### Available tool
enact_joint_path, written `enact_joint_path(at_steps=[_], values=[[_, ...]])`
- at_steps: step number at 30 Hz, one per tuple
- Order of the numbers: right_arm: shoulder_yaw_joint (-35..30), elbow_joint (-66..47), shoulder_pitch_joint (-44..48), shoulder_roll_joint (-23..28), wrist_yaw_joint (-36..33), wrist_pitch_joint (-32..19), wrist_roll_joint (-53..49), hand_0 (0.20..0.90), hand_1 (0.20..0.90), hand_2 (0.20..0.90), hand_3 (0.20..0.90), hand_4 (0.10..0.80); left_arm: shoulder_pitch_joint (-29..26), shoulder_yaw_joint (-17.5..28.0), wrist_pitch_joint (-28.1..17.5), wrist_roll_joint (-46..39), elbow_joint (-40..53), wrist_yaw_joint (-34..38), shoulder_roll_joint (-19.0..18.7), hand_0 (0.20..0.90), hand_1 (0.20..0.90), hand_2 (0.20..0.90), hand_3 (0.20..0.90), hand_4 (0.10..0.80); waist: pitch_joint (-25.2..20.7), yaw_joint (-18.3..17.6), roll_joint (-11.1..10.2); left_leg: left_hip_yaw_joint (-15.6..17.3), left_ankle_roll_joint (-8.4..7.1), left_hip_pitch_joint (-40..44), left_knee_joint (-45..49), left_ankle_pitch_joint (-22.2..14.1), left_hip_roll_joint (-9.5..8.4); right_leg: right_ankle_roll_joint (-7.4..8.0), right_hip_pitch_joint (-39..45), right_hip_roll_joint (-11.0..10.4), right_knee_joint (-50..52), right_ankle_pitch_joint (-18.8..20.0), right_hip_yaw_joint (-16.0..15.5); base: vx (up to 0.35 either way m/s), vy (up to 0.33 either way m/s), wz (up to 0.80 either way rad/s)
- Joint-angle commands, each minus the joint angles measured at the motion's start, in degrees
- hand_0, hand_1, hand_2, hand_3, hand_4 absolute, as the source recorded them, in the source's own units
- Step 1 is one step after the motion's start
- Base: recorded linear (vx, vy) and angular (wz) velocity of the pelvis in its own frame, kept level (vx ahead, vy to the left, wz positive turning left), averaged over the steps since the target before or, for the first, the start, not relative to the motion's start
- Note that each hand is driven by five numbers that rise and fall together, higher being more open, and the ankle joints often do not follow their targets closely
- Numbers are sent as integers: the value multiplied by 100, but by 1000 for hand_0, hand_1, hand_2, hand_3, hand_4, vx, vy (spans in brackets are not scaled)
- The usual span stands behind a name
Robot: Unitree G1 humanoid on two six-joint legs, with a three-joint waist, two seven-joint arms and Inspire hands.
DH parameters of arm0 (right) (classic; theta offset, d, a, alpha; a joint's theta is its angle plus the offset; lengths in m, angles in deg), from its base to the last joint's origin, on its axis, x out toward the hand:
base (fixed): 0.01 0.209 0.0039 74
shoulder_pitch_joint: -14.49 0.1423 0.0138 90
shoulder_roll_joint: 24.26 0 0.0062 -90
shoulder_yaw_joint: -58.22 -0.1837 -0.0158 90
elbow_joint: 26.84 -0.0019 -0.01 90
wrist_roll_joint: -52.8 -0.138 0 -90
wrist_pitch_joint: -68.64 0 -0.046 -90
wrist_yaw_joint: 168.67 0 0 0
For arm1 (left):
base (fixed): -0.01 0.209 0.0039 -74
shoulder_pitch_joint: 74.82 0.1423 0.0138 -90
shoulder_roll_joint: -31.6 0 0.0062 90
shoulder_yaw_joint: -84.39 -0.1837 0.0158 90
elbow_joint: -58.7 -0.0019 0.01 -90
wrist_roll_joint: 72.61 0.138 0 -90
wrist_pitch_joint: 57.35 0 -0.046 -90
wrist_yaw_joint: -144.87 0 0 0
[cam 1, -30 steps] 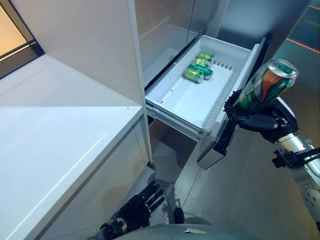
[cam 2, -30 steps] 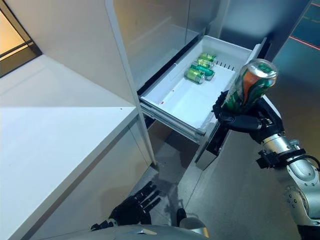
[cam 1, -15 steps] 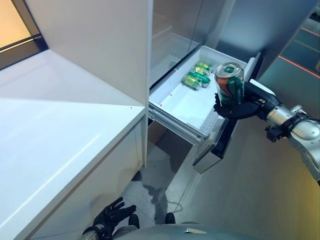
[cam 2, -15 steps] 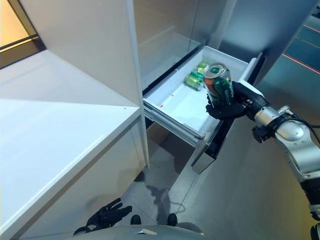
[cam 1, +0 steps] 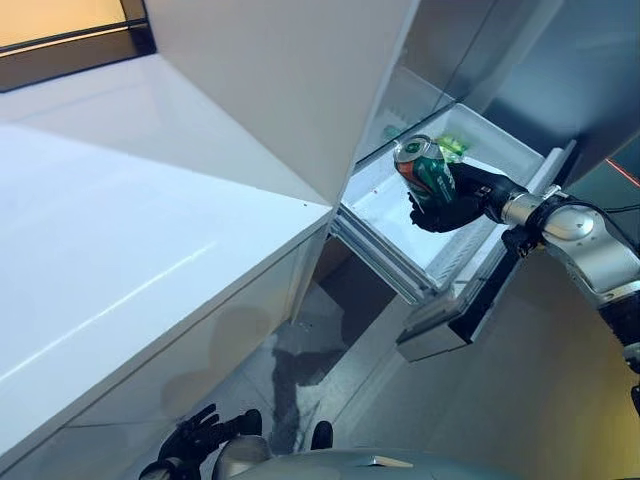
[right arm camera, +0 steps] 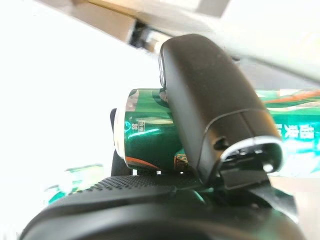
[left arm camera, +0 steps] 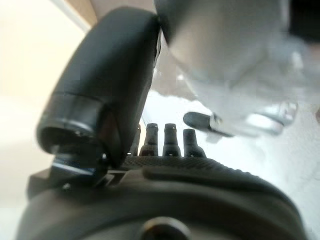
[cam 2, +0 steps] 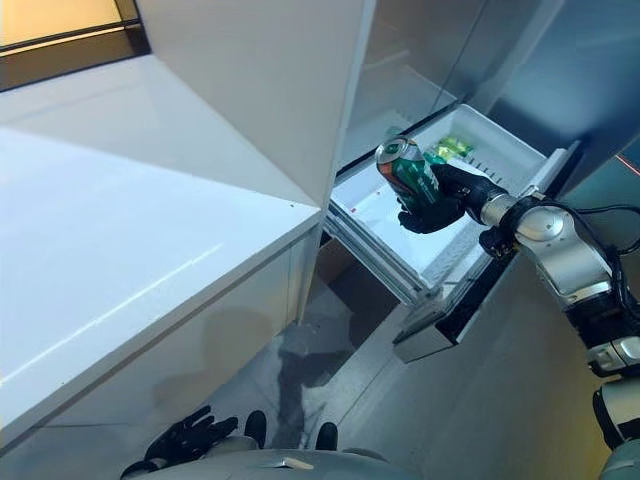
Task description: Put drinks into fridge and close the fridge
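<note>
White fridge drawer (cam 1: 470, 262) pulled open directly beneath the right hand (cam 1: 452, 205), more green cans (cam 2: 452, 146) lying just beyond that hand at the drawer's far end. Green-and-orange can (cam 1: 422, 170) clamped between curled fingers and thumb of the right hand, tilted, top rim leaning away from the palm. Left hand (cam 2: 180, 440) hanging low near the floor, well apart from the drawer, fingers spread and relaxed, holding nothing.

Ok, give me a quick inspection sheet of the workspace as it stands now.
Surface: white counter, bare.
Job's things: green can held over the open fridge drawer; more green cans at the drawer's far end.
Clutter: nothing seen.
Hands: right hand curled round the can; left hand low by the floor, fingers relaxed, holding nothing.
Cables: black cable looping along the right arm.
Surroundings: white cabinet panel beside the drawer, grey floor.
</note>
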Motion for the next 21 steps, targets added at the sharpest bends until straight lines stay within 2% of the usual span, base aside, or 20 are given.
enact_joint_path(at_steps=[1, 8, 15, 21], values=[[-193, 522, 1635, 289, -354, -138, 186, 300, 300, 300, 200, 100, 296, -333, 236, 442, -365, 24, -280, 900, 900, 900, 900, 800, 2, 253, 78, -47, -55, 4, 15, -553, 89, 558, -122, -151, 23, 229, -252, 17, -58, 6], [548, 1820, 2416, 147, -330, 305, 451, 300, 300, 300, 200, 100, -121, -496, 593, 85, -82, 150, -546, 900, 900, 900, 900, 800, 382, 425, 123, -162, -58, -307, 58, -482, 88, 536, -326, -178, 23, 309, -316, -65, -35, 4], [885, 2913, 2935, 48, -279, 342, 894, 300, 300, 300, 200, 100, -395, -631, 646, -309, 201, 342, -681, 900, 900, 900, 900, 800, 827, 607, 286, -335, -58, -697, 103, -373, 31, 499, -598, -230, 48, 361, -435, -98, 0, 8], [1204, 3510, 3202, -23, -74, 373, 1324, 300, 300, 300, 200, 100, -515, -721, 668, -553, 301, 334, -679, 900, 900, 900, 900, 800, 1025, 708, 417, -411, -77, -944, 93, -278, -16, 479, -796, -283, 50, 387, -577, -68, 31, 11]])
